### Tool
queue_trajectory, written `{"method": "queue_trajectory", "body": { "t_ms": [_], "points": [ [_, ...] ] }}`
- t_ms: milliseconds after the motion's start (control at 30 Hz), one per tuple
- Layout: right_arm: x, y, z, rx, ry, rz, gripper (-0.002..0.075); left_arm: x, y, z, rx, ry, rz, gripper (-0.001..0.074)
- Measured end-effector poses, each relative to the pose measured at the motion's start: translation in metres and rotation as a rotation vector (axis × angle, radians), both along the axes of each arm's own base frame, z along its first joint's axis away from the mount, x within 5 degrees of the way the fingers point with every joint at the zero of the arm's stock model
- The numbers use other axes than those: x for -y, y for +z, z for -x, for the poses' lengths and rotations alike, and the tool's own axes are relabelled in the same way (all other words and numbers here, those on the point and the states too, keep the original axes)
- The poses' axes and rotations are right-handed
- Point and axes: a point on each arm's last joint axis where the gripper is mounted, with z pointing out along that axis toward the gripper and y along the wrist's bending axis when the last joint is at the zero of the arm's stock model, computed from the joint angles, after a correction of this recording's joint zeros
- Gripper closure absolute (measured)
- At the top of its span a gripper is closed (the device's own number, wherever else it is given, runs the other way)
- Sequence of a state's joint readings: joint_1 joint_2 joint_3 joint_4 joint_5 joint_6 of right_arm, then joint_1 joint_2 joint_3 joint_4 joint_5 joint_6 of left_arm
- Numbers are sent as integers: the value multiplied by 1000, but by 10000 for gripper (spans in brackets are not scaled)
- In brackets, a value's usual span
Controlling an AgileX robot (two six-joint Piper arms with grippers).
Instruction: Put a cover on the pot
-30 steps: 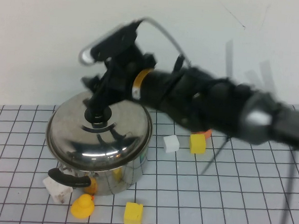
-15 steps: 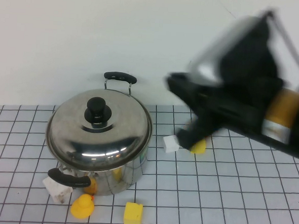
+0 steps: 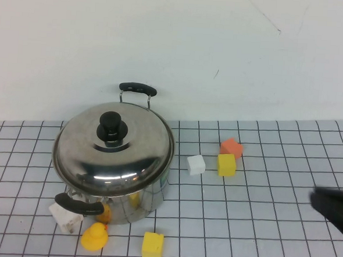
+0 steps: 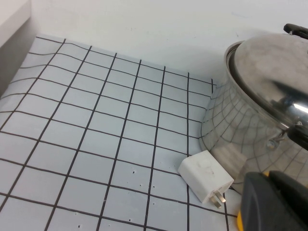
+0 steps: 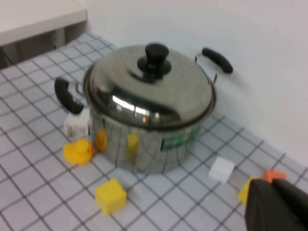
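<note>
I read no writing on the lidded pot; right pincer at desk edge, left pincer beside pot; grip unreadable.

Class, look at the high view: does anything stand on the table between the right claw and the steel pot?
Yes. The right claw, at the table's right edge, has a white cube and yellow cube between it and the lidded shiny steel pot. The left claw sits beside the pot.
</note>
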State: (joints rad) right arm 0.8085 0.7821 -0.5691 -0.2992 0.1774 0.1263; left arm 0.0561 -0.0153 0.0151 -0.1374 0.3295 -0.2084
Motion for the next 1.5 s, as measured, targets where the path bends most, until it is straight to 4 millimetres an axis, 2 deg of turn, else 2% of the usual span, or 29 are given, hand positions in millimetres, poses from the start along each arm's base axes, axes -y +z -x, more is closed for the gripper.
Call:
{"method": "queue_trajectory", "body": {
  "t_ms": [233, 400, 500, 667, 800, 933, 1067, 1233, 1500],
  "points": [
    [34, -35, 30, -22, -22, 6, 728, 0, 0, 0, 0, 0, 0, 738],
    [56, -81, 44, -48, -63, 61, 728, 0, 0, 0, 0, 0, 0, 738],
    [71, -100, 49, 4, -143, 107, 728, 0, 0, 0, 0, 0, 0, 738],
    [94, -103, 51, 129, -382, 135, 728, 0, 0, 0, 0, 0, 0, 738],
    [108, -111, 53, 135, -584, 137, 728, 0, 0, 0, 0, 0, 2, 738],
    [114, -124, 58, 134, -707, 99, 728, 0, 0, 0, 0, 0, 2, 738],
    [116, -131, 63, 128, -765, -8, 728, 0, 0, 0, 0, 0, 2, 738],
    [116, -135, 64, 67, -784, -39, 728, 0, 0, 0, 0, 0, 2, 738],
    [117, -137, 65, -13, -844, -179, 728, 0, 0, 0, 0, 0, 2, 738]
  ]
}}
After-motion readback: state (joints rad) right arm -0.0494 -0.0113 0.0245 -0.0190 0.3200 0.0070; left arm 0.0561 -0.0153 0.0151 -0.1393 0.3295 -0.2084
